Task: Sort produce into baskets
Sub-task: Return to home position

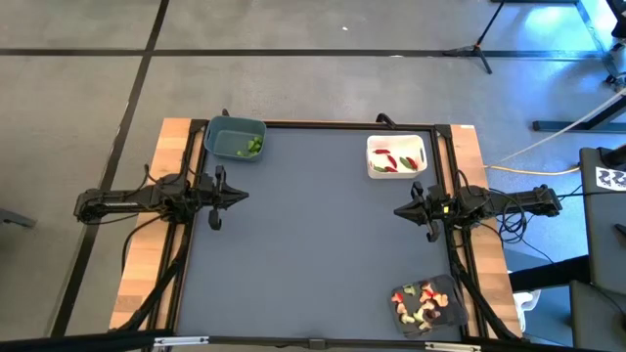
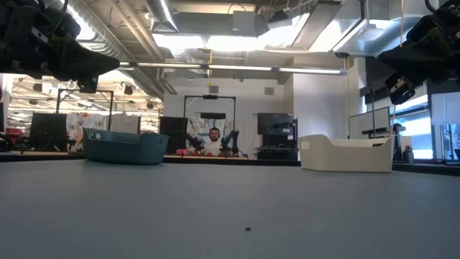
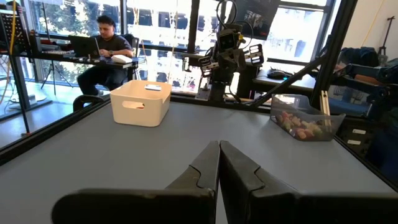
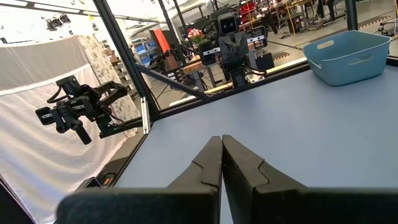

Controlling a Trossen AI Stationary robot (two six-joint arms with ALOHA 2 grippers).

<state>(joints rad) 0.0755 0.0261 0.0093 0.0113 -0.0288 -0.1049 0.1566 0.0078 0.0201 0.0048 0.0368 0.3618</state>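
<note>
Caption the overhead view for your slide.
Produce sits in blue tub, white tub, dark tray; left arm, right arm idle at table edges.

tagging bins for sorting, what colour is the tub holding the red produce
White; the tub shows best in the high view.

high: straight down on table (image 1: 313, 244) | low: table-level | wrists: face each other across it

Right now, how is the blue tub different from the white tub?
The blue tub is blue-grey and holds green pieces; the white tub holds mostly red pieces. The blue tub sits on the side of the left arm, the white tub on the side of the right arm. Both are small rounded tubs along the same edge of the table.
</note>
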